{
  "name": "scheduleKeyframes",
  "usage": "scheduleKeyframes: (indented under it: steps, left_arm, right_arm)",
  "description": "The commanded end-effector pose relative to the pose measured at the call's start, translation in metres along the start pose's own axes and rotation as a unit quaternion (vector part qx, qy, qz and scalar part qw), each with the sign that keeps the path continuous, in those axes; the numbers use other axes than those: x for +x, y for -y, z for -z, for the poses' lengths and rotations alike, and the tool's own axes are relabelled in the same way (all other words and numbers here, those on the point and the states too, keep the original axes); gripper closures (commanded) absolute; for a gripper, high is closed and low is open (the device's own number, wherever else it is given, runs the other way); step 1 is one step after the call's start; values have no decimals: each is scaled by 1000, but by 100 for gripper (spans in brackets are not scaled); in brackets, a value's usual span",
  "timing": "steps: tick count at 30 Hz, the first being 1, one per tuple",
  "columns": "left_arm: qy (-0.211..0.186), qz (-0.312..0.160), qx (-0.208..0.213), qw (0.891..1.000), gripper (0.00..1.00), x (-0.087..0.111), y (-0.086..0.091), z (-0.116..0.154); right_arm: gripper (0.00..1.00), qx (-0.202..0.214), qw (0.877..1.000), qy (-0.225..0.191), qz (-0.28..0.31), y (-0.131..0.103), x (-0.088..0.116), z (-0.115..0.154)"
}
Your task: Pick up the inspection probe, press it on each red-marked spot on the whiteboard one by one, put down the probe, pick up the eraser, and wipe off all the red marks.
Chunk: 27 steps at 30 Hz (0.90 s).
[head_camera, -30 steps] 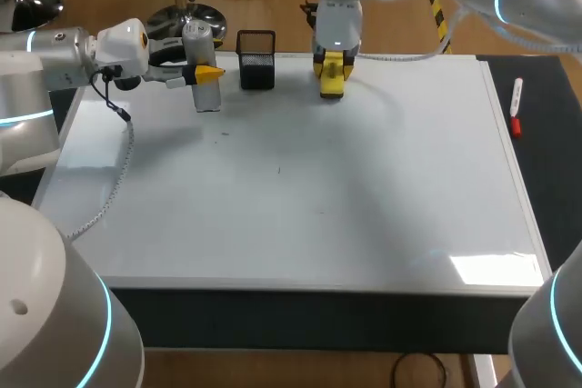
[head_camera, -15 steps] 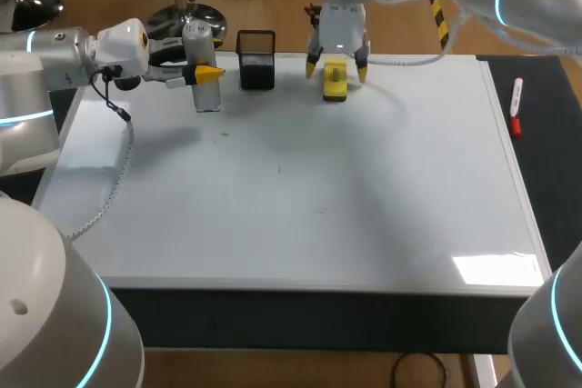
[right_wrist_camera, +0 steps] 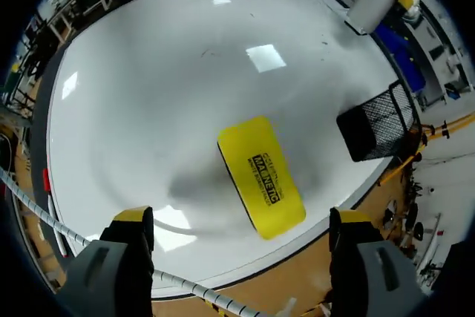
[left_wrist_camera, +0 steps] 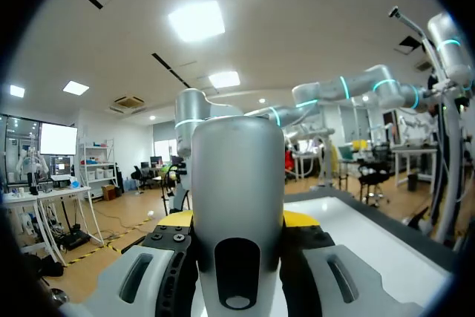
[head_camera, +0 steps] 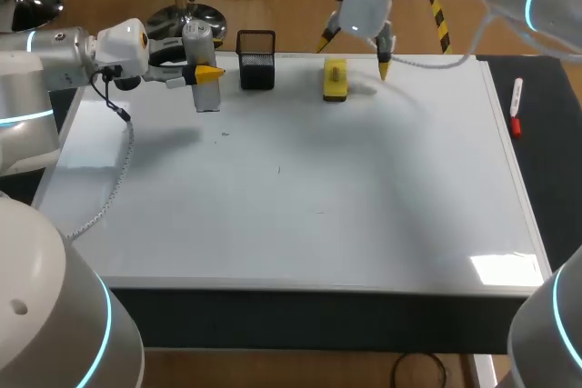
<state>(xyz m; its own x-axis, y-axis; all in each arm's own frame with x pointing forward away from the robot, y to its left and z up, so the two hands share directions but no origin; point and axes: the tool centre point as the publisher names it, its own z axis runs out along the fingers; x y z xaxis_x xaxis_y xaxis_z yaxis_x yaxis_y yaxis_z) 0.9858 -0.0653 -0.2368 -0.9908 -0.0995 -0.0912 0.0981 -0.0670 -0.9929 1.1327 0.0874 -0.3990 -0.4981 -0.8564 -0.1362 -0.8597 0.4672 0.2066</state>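
The grey cylindrical probe (head_camera: 202, 61) hangs above the whiteboard's (head_camera: 300, 188) far left corner, and my left gripper (head_camera: 207, 72) is shut on it. In the left wrist view the probe (left_wrist_camera: 237, 198) fills the gap between the yellow-tipped fingers (left_wrist_camera: 298, 218). The yellow eraser (head_camera: 335, 79) lies flat on the board near its far edge. My right gripper (head_camera: 355, 54) hovers above it, open and holding nothing. From the right wrist, the eraser (right_wrist_camera: 261, 176) lies ahead of the spread fingers (right_wrist_camera: 133, 217). I see no red marks on the board, only tiny dark specks (head_camera: 279, 168).
A black mesh basket (head_camera: 256, 59) stands at the far edge between the probe and the eraser, and shows beside the eraser (right_wrist_camera: 371, 128) from the right wrist. A red-capped marker (head_camera: 516, 106) lies on the dark mat right of the board.
My right gripper opened, let go of the eraser and rose up and to the right; the eraser now lies on the board. The left arm and probe stayed still.
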Motion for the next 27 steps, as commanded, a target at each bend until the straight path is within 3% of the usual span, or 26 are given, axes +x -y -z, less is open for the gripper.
scheduleKeyframes:
  steps: [1,7,13,17,27]
  left_arm:
    - [1,-1,0,1000,100,1,1,0]
    - [1,-1,0,1000,100,1,1,0]
    - [1,-1,0,1000,100,1,1,0]
    - [1,-1,0,1000,100,1,1,0]
    - [1,-1,0,1000,100,1,1,0]
  right_arm:
    - [0,8,1000,12,-27,-7,13,30]
    - [0,0,995,69,-71,-2,20,64]
    - [0,-11,983,94,-156,1,26,97]
    - [0,-14,973,99,-210,6,35,112]
    - [0,-62,948,158,-269,14,56,133]
